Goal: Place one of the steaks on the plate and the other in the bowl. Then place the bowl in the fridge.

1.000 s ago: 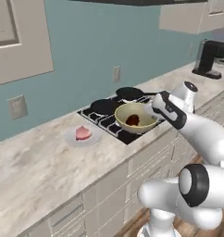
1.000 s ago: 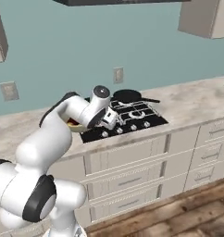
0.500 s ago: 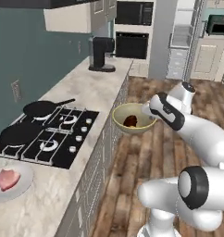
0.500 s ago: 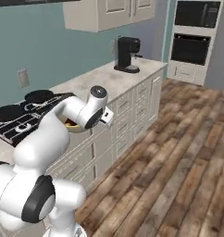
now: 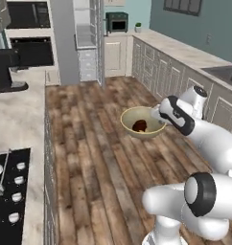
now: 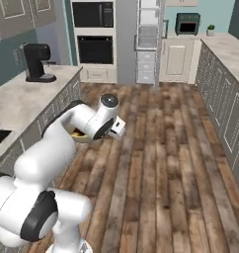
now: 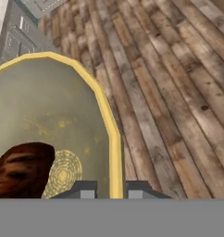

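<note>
Aloft over the wood floor [image 5: 89, 158], jaws pinch the bowl [image 5: 134, 118] rim, seared steak [image 5: 140, 126] inside

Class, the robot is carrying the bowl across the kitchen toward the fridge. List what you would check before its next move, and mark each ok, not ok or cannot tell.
1. Gripper shut on the bowl rim: ok.
2. Seared steak inside the bowl: ok.
3. Bowl roughly level, clear of the wooden floor: ok.
4. Fridge door open: ok, shelves show.
5. Free shelf space for the bowl: cannot tell.
</note>
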Available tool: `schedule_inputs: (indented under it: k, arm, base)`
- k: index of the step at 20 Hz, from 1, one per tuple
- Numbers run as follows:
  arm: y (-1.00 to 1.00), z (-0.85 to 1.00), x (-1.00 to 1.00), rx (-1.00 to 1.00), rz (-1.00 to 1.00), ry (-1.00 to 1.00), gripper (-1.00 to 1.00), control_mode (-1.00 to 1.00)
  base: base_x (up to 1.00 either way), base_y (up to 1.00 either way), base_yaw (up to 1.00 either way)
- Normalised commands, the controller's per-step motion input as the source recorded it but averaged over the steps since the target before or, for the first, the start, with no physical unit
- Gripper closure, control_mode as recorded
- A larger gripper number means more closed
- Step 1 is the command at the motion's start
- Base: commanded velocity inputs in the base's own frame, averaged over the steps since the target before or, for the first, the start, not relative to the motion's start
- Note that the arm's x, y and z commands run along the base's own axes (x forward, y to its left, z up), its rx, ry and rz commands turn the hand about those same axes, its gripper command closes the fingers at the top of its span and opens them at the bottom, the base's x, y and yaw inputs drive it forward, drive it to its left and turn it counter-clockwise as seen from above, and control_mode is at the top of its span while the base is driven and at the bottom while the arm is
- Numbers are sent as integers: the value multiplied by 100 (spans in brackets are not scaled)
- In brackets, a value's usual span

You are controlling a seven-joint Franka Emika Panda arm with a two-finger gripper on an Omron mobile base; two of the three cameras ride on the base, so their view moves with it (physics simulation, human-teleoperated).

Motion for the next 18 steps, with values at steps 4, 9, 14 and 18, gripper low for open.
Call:
schedule_inputs:
  k: [4,9,14,18]
  arm:
    - [0,0,0,0,0,0,100,100]
    - [0,0,0,0,0,0,100,100]
    - [0,0,0,0,0,0,100,100]
    - [0,0,0,0,0,0,100,100]
  base:
    - [100,-2,-52]
    - [100,17,-38]
    - [100,36,-25]
    - [100,20,4]
